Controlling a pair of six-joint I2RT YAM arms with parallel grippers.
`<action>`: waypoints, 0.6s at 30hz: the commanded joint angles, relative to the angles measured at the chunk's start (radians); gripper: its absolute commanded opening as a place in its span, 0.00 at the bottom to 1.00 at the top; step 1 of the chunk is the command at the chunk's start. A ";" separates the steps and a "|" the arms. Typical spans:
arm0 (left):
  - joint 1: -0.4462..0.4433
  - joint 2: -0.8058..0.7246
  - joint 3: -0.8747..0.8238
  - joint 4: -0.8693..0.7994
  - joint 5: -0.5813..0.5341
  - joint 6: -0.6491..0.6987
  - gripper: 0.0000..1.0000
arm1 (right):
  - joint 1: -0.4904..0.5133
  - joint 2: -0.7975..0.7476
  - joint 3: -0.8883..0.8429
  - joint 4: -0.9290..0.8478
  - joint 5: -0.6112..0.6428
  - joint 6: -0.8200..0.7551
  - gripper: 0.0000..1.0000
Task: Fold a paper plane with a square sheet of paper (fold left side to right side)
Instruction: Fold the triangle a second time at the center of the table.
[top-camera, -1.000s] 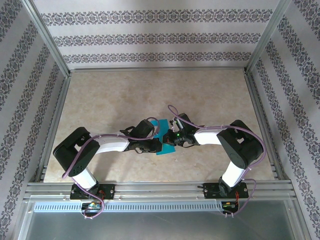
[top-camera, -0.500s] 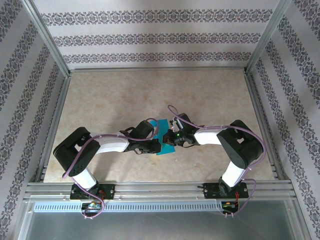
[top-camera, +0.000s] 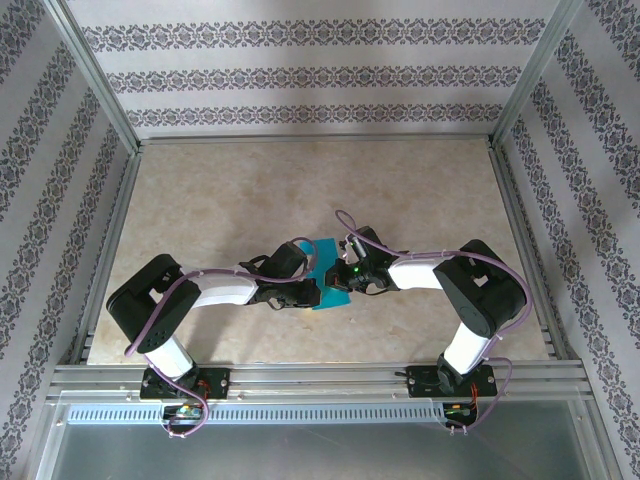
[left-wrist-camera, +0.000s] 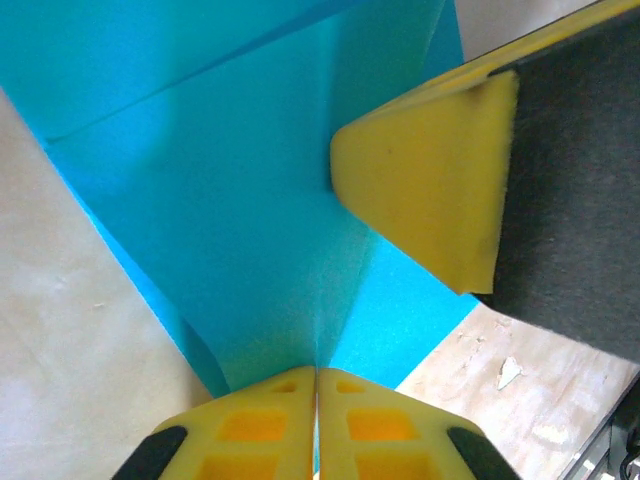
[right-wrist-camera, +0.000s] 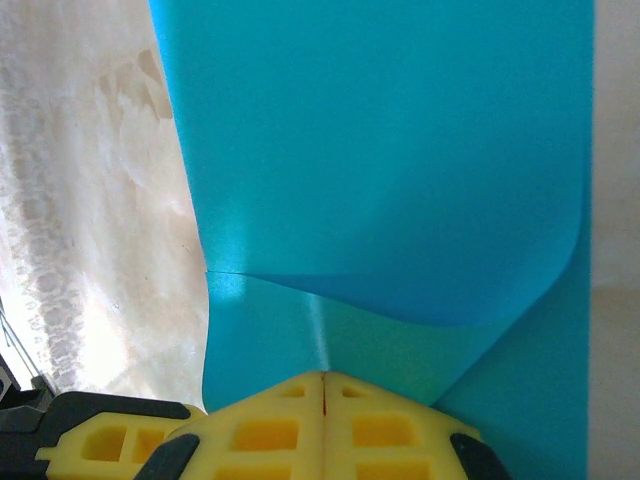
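Observation:
The square sheet of paper (top-camera: 330, 282) lies partly folded on the table between the two wrists, teal-blue with a raised flap. My left gripper (top-camera: 308, 276) is at its left side. In the left wrist view this gripper (left-wrist-camera: 317, 372) is shut, with a ridge of the paper (left-wrist-camera: 230, 190) pinched between its fingertips. My right gripper (top-camera: 345, 272) comes in from the right. In the right wrist view it (right-wrist-camera: 324, 378) is shut, its tips against the paper (right-wrist-camera: 380, 150) where a crease ends. Whether paper sits between them I cannot tell. One right finger (left-wrist-camera: 430, 190) rests on the sheet.
The beige tabletop (top-camera: 230, 190) is framed by aluminium rails (top-camera: 320, 375) and patterned walls. Both arm bases stand at the near edge. A left finger (right-wrist-camera: 110, 445) shows at the lower left of the right wrist view, close beside the right gripper.
The left wrist has edged slightly back to the left, its jaws a touch tighter on the paper. The right arm has not moved.

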 joint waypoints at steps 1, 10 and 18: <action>-0.010 0.006 -0.019 -0.012 -0.016 -0.001 0.08 | 0.006 0.019 0.016 -0.057 0.001 -0.022 0.00; -0.010 0.006 -0.023 -0.023 -0.033 -0.007 0.00 | 0.011 -0.073 0.022 -0.053 -0.005 -0.018 0.00; -0.012 0.007 -0.023 -0.035 -0.043 -0.003 0.00 | 0.052 -0.056 -0.019 0.007 0.006 0.015 0.00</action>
